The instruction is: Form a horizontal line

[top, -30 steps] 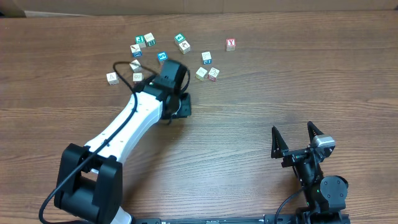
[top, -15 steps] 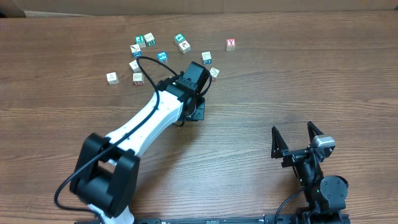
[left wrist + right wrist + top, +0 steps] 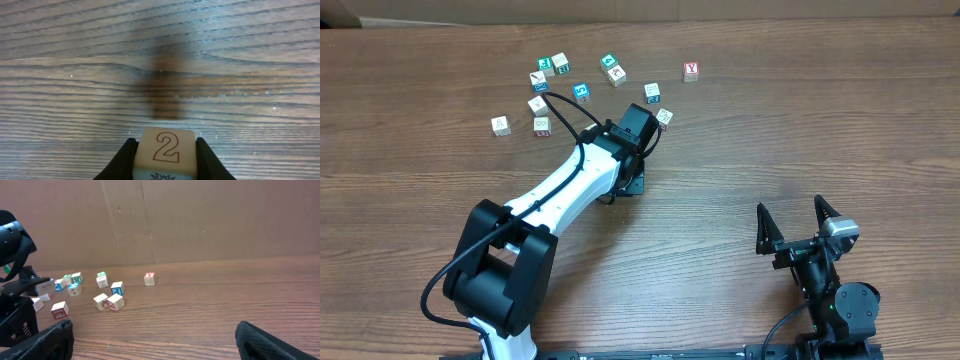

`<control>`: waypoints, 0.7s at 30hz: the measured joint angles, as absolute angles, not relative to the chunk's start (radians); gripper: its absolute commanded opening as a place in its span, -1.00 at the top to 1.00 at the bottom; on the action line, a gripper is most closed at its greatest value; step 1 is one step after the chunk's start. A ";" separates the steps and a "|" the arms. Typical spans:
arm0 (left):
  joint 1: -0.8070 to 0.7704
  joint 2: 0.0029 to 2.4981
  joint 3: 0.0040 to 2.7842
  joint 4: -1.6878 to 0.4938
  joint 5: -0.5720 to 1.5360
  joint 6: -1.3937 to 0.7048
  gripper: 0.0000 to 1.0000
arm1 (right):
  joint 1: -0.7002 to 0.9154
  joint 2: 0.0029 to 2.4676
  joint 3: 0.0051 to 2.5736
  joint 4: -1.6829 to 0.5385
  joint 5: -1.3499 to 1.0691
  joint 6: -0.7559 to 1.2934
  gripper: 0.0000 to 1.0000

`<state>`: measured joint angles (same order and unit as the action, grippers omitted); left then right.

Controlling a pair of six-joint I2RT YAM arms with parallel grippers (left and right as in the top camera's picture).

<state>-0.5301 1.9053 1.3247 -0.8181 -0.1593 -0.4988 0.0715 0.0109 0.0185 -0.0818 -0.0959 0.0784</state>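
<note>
My left gripper (image 3: 165,159) is pinched narrow on the 2 cube (image 3: 166,146), white with a red digit, mid-table (image 3: 800,120). My right gripper (image 3: 790,207) is spread wide, near right. The Y cube (image 3: 691,71) sits far right, alone, apart from the loose cubes (image 3: 580,92).

Left arm (image 3: 565,190): long white link shell. Black shoulder housing (image 3: 500,275) at one end, black wrist block at the end far from the housing. Thin black cable (image 3: 570,104) looped beyond the housing.
Left end effector (image 3: 165,152): smooth black fingers (image 3: 124,157).
Right arm (image 3: 830,290), right of the housing: all black, with a small grey block (image 3: 839,228).
Right end effector (image 3: 793,222): two tapered black fingers with a pebbled surface.
</note>
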 measured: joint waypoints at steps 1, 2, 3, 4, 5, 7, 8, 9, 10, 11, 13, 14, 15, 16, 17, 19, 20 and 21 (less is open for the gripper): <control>-0.530 1.905 1.325 -0.818 -0.162 -0.499 0.67 | 0.072 0.011 0.019 -0.082 -0.096 0.078 -1.00; -0.530 1.905 1.325 -0.818 -0.165 -0.499 0.67 | 0.072 0.011 0.019 -0.082 -0.096 0.078 -1.00; -0.530 1.905 1.325 -0.818 -0.167 -0.499 0.67 | 0.072 0.011 0.019 -0.082 -0.096 0.078 -1.00; -0.530 1.905 1.325 -0.818 -0.170 -0.499 0.67 | 0.072 0.011 0.019 -0.082 -0.096 0.078 -1.00; -0.530 1.905 1.325 -0.818 -0.173 -0.499 0.67 | 0.072 0.011 0.019 -0.082 -0.096 0.078 -1.00; -0.530 1.905 1.325 -0.818 -0.181 -0.503 0.67 | 0.072 0.011 0.019 -0.082 -0.096 0.078 -1.00; -0.530 1.905 1.325 -0.818 -0.184 -0.506 0.67 | 0.072 0.011 0.019 -0.082 -0.096 0.078 -1.00; -0.530 1.905 1.325 -0.817 -0.186 -0.508 0.67 | 0.072 0.011 0.019 -0.082 -0.096 0.078 -1.00; -0.530 1.905 1.325 -0.816 -0.189 -0.516 0.67 | 0.072 0.011 0.019 -0.082 -0.096 0.078 -1.00; -0.530 1.905 1.325 -0.816 -0.191 -0.520 0.68 | 0.072 0.011 0.019 -0.082 -0.096 0.078 -1.00; -0.530 1.905 1.325 -0.816 -0.192 -0.524 0.67 | 0.072 0.011 0.019 -0.082 -0.096 0.079 -1.00; -0.530 1.905 1.324 -0.816 -0.192 -0.525 0.69 | 0.072 0.011 0.019 -0.082 -0.096 0.078 -1.00; -0.530 1.905 1.324 -0.816 -0.192 -0.527 0.69 | 0.072 0.011 0.019 -0.082 -0.096 0.078 -1.00; -0.530 1.905 1.322 -0.816 -0.191 -0.531 0.70 | 0.072 0.011 0.019 -0.082 -0.096 0.078 -1.00; -0.530 1.905 1.319 -0.815 -0.190 -0.533 0.71 | 0.072 0.011 0.019 -0.082 -0.096 0.078 -1.00; -0.530 1.905 1.311 -0.816 -0.178 -0.544 0.71 | 0.072 0.011 0.019 -0.082 -0.096 0.078 -1.00; -0.530 1.905 1.306 -0.817 -0.172 -0.549 0.70 | 0.072 0.011 0.019 -0.082 -0.096 0.079 -1.00; -0.530 1.905 1.301 -0.816 -0.166 -0.553 0.70 | 0.072 0.011 0.019 -0.082 -0.096 0.078 -1.00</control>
